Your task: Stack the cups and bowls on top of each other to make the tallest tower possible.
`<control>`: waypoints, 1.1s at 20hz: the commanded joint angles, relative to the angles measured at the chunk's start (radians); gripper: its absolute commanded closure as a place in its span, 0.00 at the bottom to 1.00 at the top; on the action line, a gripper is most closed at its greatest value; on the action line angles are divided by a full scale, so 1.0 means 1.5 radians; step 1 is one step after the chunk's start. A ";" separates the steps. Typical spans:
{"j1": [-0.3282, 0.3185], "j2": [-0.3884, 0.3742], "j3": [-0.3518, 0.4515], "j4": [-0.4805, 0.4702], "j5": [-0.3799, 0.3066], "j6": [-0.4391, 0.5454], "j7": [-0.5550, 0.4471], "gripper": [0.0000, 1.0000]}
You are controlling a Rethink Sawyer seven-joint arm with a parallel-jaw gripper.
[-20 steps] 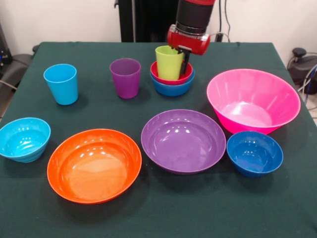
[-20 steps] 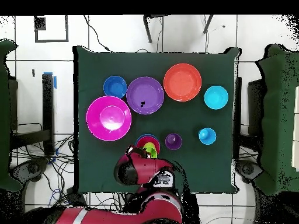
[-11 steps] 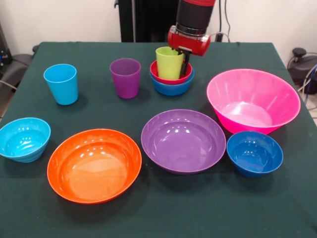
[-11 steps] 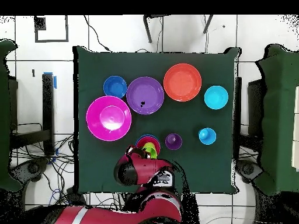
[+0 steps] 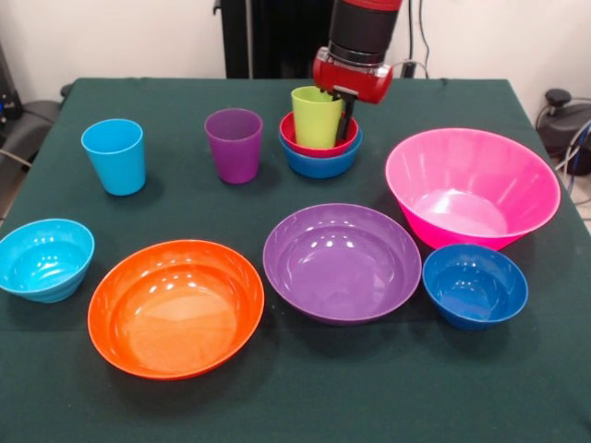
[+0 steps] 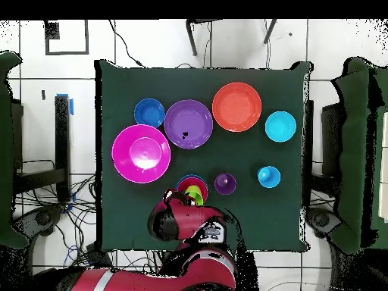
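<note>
A lime green cup point(image 5: 314, 118) stands in a red bowl point(image 5: 292, 140) that is nested in a blue bowl point(image 5: 320, 167), and this short tower sits at the table's far middle. My gripper point(image 5: 338, 107) hangs over the cup's right rim, shut on the lime green cup, with one black finger point(image 5: 346, 116) against its outer wall. From overhead the gripper point(image 6: 189, 200) covers only part of the stack. A purple cup point(image 5: 234, 145) and a light blue cup point(image 5: 114, 155) stand apart to the left. A cyan bowl point(image 5: 44, 259) sits at the front left.
A big pink bowl point(image 5: 471, 189) stands right of the stack, with a dark blue bowl point(image 5: 475, 285) in front of it. The wide purple bowl point(image 5: 342, 263) and orange bowl point(image 5: 175, 307) fill the front middle of the green table point(image 5: 305, 406).
The gripper and the lime green cup have barely moved. Everything else stays where it was.
</note>
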 commanded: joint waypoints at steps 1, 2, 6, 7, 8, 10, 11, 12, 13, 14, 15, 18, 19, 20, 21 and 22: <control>0.002 0.000 0.056 -0.044 0.021 0.002 0.074 1.00; 0.003 -0.001 0.055 -0.043 0.021 0.002 0.075 1.00; 0.004 -0.007 0.055 -0.040 0.021 0.004 0.075 1.00; 0.004 -0.008 0.055 -0.039 0.021 0.006 0.074 1.00; 0.002 -0.009 0.057 -0.040 0.019 0.007 0.073 1.00; -0.001 -0.009 0.060 -0.041 0.018 0.008 0.071 1.00; -0.002 -0.009 0.061 -0.041 0.018 0.009 0.072 1.00; 0.000 -0.009 0.059 -0.041 0.019 0.007 0.073 1.00; 0.004 -0.008 0.055 -0.042 0.021 0.005 0.074 1.00; 0.007 -0.007 0.051 -0.043 0.022 0.004 0.075 1.00; 0.011 -0.006 0.048 -0.044 0.024 0.003 0.075 1.00; 0.025 -0.005 0.032 -0.050 0.029 0.005 0.075 1.00; 0.029 -0.005 0.028 -0.052 0.031 0.006 0.074 1.00; 0.030 -0.005 0.026 -0.054 0.031 0.007 0.073 1.00; 0.031 -0.005 0.025 -0.056 0.031 0.009 0.071 1.00; 0.034 -0.004 0.022 -0.058 0.032 0.010 0.071 1.00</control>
